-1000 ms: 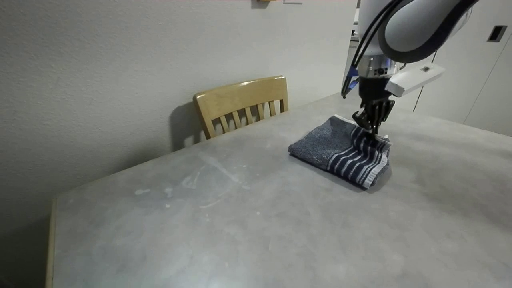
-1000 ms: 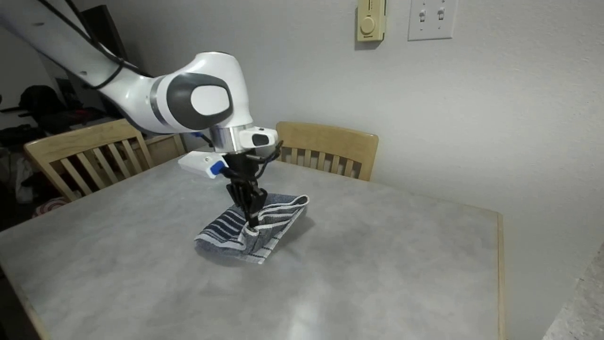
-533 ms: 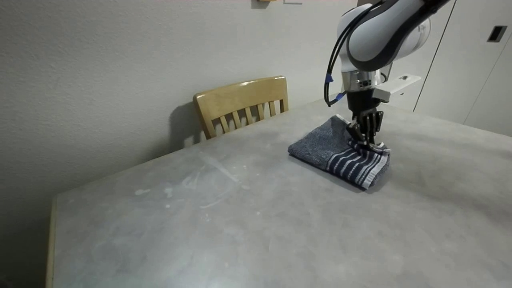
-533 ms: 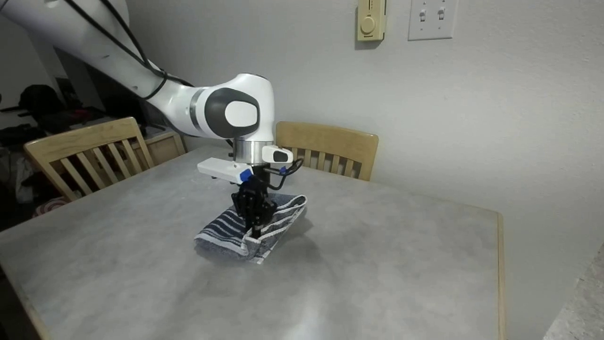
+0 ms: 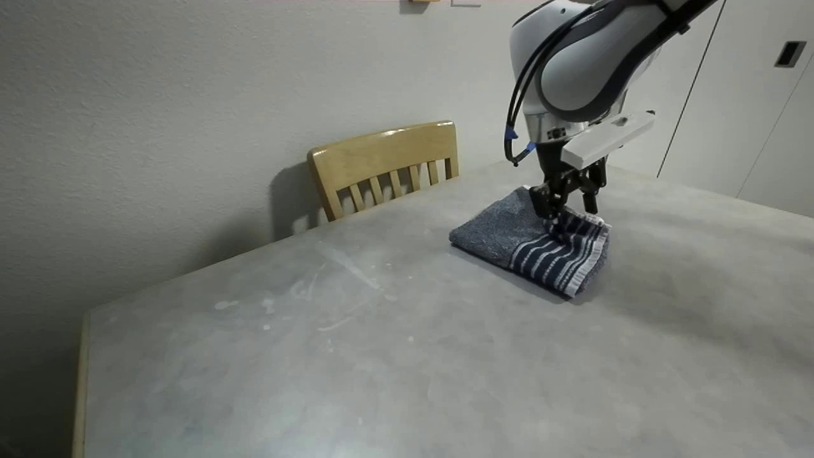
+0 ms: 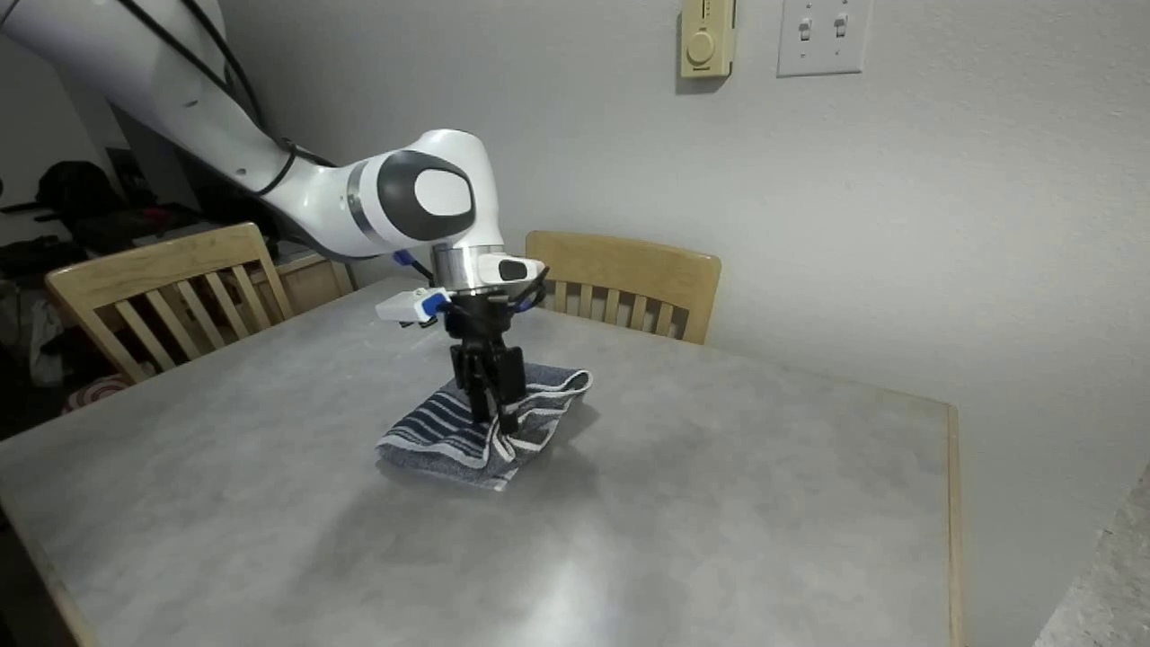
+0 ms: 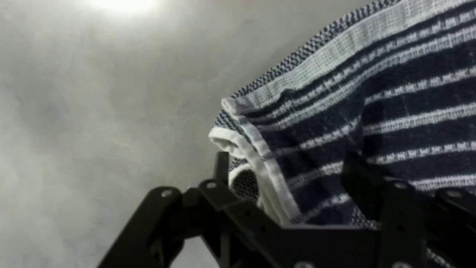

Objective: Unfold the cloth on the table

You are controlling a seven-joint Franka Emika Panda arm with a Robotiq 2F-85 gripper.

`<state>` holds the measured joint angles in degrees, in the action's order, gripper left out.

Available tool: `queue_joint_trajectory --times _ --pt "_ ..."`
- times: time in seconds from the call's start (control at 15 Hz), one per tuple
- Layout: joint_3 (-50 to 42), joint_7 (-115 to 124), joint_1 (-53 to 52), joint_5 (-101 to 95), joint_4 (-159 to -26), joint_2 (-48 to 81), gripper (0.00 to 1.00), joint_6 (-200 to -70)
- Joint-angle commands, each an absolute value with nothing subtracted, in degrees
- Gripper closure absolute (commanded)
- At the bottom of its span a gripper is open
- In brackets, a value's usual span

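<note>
Slid slightly since half a second ago, the striped blue-grey cloth (image 5: 499, 229) lies folded on the grey table (image 5: 318, 369) beneath the gripper (image 6: 494, 420), whose fingers, closer together then, now stand spread, one over the stripes, one just beside a pale hem. A wooden chair (image 5: 388, 147) stands near the wall (image 5: 191, 95).

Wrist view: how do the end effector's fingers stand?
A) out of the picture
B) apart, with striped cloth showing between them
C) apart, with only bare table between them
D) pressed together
B: the end effector has its fingers spread, and the striped cloth shows in the gap between them.
</note>
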<state>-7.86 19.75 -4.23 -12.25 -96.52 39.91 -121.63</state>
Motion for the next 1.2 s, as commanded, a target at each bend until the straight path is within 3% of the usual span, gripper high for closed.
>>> queue_joint_trajectory --times 0.0,1.13 --pt "-9.11 22.76 -5.72 -13.91 -98.69 37.63 0.0 -122.44" --pt "-3.55 -4.74 7.2 -2.64 -97.08 37.53 0.0 -122.44"
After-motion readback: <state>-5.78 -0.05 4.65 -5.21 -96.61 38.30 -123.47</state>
